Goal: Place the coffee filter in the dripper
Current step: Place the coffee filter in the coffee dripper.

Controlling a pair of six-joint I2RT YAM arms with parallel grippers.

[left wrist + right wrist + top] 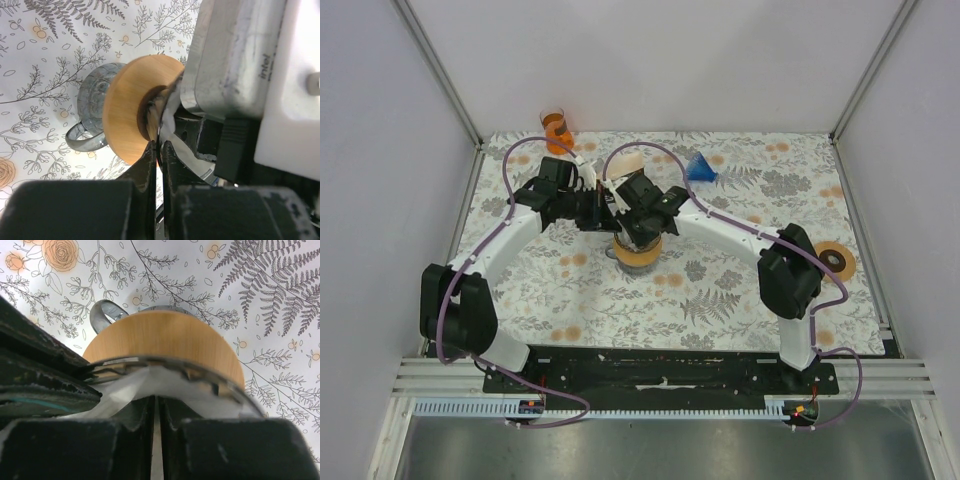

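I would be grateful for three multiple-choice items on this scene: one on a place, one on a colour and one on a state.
1. Where does the dripper stand?
A) mid-table, under both end effectors
B) at the far right corner
C) beside the arm bases

2. What colour is the dripper's collar?
A) blue
B) black
C) light wood

3. Where is the coffee filter?
A) flat on the cloth
B) in the dripper's mouth
C) inside a cup

Answers:
1. A, it sits beneath the left end effector and the right end effector.
2. C, both wrist views show pale wood.
3. B, white paper shows inside the rim.
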